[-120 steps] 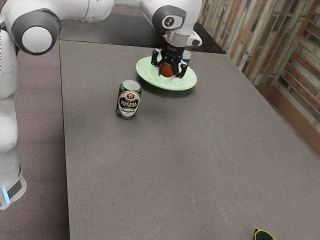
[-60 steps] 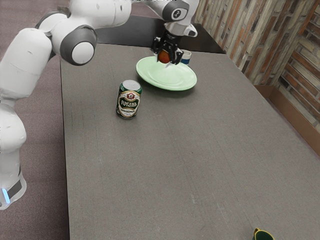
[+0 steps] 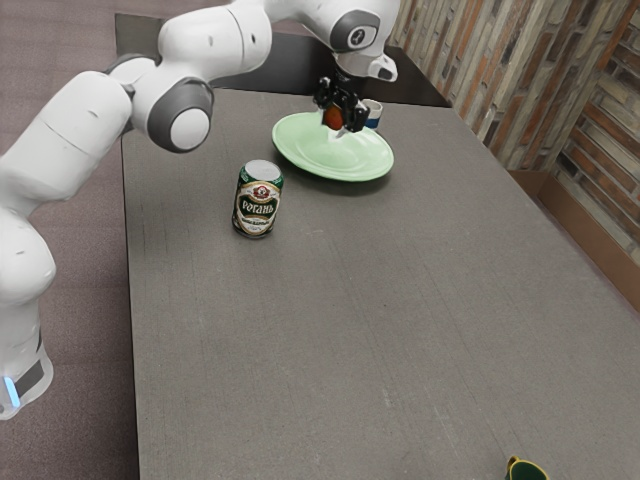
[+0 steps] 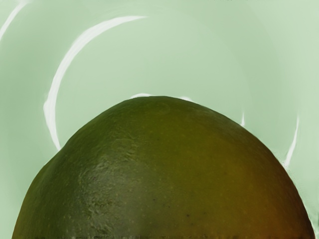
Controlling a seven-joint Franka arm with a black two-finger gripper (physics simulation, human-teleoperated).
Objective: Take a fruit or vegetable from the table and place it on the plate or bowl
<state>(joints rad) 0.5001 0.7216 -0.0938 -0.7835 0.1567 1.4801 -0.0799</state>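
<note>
A reddish-green mango [image 3: 333,117] hangs between the black fingers of my gripper [image 3: 335,118], which is shut on it, just above the far part of the pale green plate [image 3: 340,155]. In the wrist view the mango [image 4: 159,174] bulges large under my hand, with the plate [image 4: 164,55] and its white glints spread out behind it.
A green beer can [image 3: 258,199] stands upright on the grey table, toward the exterior view's left of the plate. A small blue-and-white cup [image 3: 372,115] sits just behind the plate. A dark green object [image 3: 523,469] lies at the table's near right corner. A brick wall runs along the right.
My arm has stretched out farther over the table. The gripper with the mango rose from low over the plate's middle and now sits over the plate's far part.
</note>
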